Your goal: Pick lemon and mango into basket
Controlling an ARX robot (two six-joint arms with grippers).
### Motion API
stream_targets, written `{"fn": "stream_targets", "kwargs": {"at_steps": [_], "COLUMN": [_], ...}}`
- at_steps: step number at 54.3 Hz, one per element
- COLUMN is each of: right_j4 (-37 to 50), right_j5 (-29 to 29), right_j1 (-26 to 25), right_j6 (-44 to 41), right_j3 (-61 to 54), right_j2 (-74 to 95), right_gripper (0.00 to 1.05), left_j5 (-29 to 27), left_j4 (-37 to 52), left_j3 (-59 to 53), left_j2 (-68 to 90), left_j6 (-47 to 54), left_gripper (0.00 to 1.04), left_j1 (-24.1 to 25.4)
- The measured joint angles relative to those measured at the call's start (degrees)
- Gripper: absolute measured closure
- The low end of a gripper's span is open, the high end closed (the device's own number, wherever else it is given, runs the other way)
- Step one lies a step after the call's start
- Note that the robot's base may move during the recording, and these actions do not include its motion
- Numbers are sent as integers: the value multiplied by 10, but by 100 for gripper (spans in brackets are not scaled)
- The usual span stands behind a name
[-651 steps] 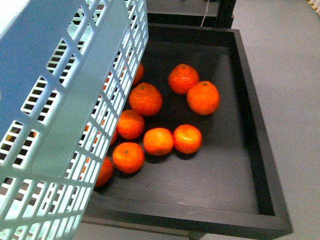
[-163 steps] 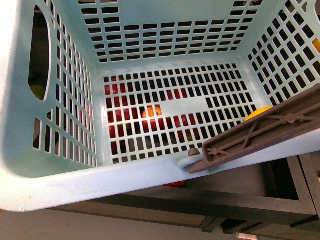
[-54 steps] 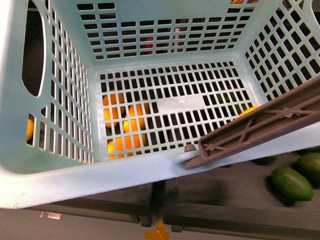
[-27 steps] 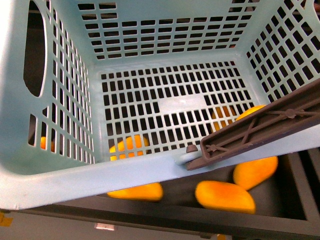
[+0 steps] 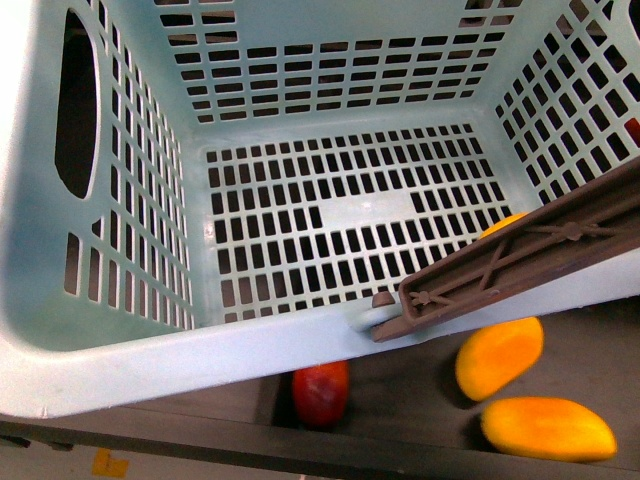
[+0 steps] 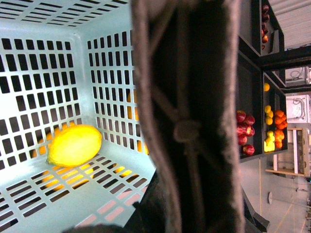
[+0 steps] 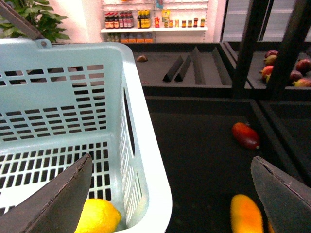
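The teal basket (image 5: 330, 130) fills the front view, its brown handle (image 5: 520, 255) slanting across the near right corner. The lemon (image 6: 74, 144) lies on the basket floor in a corner; the front view shows only a sliver of the lemon (image 5: 505, 222) behind the handle. My left gripper (image 6: 189, 213) is shut on the handle (image 6: 194, 116), which blocks the middle of its wrist view. Two yellow-orange mangoes (image 5: 498, 355) (image 5: 548, 428) lie in the dark tray below. My right gripper (image 7: 171, 160) is open above the basket rim (image 7: 146, 160), one mango (image 7: 246, 213) near its finger (image 7: 284, 194).
A dark red mango (image 5: 321, 392) lies in the black tray (image 7: 204, 145) beside the yellow ones. Black shelf posts (image 7: 252, 39) rise behind the tray. More red fruit (image 7: 286, 73) sits in the adjoining bin, and further fruit bins (image 6: 245, 131) show past the handle.
The view under the basket has slid sideways: the mangoes now sit further right and a red mango has appeared below the near rim. The lemon stays in its corner.
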Motion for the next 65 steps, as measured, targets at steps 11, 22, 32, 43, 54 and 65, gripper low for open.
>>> {"fn": "stream_targets", "kwargs": {"at_steps": [11, 22, 32, 43, 54, 65], "right_j4": [0, -154, -72, -6, 19, 32], "right_j5": [-2, 23, -1, -16, -20, -21], "right_j1": [0, -259, -291, -292, -281, -260], "right_j6": [0, 175, 137, 120, 108, 117], "right_j3": [0, 195, 215, 253, 291, 332], "right_j2": [1, 381, 572, 758, 861, 956], "right_gripper": [9, 9, 9, 9, 9, 9], "left_j5": [-3, 2, -11, 3, 1, -1], "left_j4": [0, -1, -1, -1, -1, -1], "left_j3": [0, 0, 0, 0, 0, 0], "left_j2": [0, 0, 0, 0, 0, 0], "left_j6": [1, -4, 4, 1, 0, 0], "left_gripper": [100, 100, 100, 100, 100, 100], "left_j1": [1, -1, 2, 1, 1, 1]}}
